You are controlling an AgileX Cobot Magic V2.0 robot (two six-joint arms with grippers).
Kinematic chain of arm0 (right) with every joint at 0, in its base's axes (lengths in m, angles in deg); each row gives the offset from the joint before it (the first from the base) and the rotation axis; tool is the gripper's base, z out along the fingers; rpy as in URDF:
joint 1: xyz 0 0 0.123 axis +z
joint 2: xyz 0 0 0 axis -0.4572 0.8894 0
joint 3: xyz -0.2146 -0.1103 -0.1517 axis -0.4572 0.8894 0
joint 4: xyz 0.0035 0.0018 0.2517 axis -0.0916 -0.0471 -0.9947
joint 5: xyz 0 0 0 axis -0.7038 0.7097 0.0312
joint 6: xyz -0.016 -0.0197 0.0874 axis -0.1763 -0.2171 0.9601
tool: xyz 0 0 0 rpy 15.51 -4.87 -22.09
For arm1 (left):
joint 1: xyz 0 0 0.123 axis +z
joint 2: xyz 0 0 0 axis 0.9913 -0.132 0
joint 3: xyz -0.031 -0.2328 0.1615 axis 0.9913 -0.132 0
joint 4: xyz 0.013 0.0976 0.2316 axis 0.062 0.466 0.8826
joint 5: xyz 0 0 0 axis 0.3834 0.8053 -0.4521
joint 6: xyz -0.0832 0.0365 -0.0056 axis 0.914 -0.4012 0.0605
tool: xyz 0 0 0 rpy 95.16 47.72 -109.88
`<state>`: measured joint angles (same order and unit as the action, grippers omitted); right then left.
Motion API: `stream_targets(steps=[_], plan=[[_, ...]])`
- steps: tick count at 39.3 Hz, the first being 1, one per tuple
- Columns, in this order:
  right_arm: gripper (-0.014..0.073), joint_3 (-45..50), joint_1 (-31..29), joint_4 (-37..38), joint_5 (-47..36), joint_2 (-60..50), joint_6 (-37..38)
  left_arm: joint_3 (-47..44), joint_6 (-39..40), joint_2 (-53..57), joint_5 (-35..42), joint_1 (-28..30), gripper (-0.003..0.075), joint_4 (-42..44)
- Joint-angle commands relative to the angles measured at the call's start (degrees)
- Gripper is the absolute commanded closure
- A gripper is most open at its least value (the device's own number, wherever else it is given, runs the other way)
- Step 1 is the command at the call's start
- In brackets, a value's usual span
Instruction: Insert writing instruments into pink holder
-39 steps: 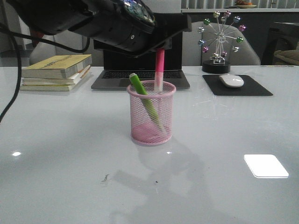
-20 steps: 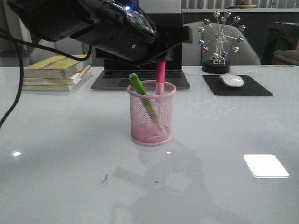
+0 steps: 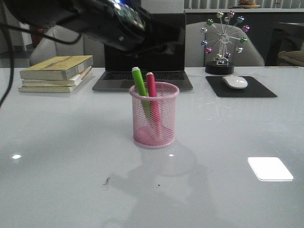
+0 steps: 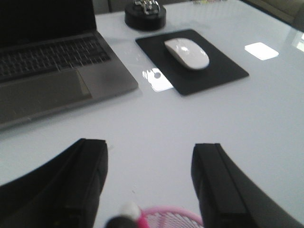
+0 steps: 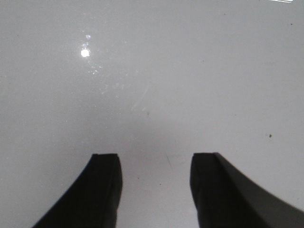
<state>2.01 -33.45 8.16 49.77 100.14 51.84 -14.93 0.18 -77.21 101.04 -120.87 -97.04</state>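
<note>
The pink holder (image 3: 154, 115) stands upright on the glossy white table (image 3: 228, 142), in front of the laptop (image 3: 142, 52). Both writing instruments stand inside it, leaning side by side: the green highlighter (image 3: 141, 88) to the left, the pink highlighter (image 3: 152, 92) just beside it, caps above the rim.

Left of the holder and further back lies a stack of books (image 3: 57, 73). Right of it and further back, a white mouse (image 3: 235, 82) rests on a black mouse pad (image 3: 241, 87); behind that stands a ferris-wheel ornament (image 3: 224, 38). No legible writing.

The left tool (image 4: 149, 185) hangs above the holder, fingers spread wide, holding nothing. The right tool (image 5: 154, 183) is likewise spread wide, empty, over bare table.
</note>
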Motion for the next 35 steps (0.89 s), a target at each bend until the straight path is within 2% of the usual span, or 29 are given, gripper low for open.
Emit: stream_targets(steps=[1,7,11,20,26,35], plan=[[0.0148,-1.6,-0.4,-0.1,-3.0,-1.2,-0.6,1.6,-0.9,9.0,4.6,3.8,0.0272,0.7],[0.0148,-1.6,-0.4,-0.1,-3.0,-1.2,-0.6,1.6,-1.9,17.8,-0.5,10.3,0.0337,0.7],[0.0148,-1.6,-0.4,-0.1,-3.0,-1.2,-0.6,1.6,-4.2,23.3,-8.3,15.5,0.0359,0.7],[0.0148,-1.6,-0.4,-0.1,-3.0,-1.2,-0.6,1.2,-4.8,32.6,-25.8,26.1,0.0358,4.0],[0.0148,-1.6,-0.4,-0.1,-3.0,-1.2,-0.6,-3.5,-4.8,39.0,-27.0,33.2,0.0358,5.3],[0.0148,-1.6,-0.4,-0.1,-3.0,-1.2,-0.6,-16.8,-4.8,51.2,-27.0,43.0,0.0358,5.3]])
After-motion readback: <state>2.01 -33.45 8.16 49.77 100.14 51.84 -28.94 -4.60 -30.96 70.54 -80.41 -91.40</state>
